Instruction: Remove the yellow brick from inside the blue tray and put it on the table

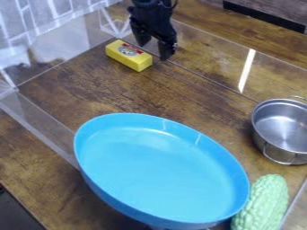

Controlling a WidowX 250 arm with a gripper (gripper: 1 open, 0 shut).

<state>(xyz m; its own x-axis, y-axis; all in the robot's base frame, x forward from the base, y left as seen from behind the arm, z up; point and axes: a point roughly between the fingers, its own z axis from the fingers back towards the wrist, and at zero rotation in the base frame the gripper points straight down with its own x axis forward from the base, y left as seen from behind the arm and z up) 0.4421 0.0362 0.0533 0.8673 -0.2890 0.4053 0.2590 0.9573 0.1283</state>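
You get single view only, no second view sharing scene. Camera sits high, off near side of table, looks down at slant across wood top toward far end. Blue tray lies nearest lens, fills lower middle, whole rim in frame. Gripper and yellow brick sit far, small, near top edge. Steel bowl cut by right edge; green vegetable cut at bottom right corner. Clear wall runs down left side.
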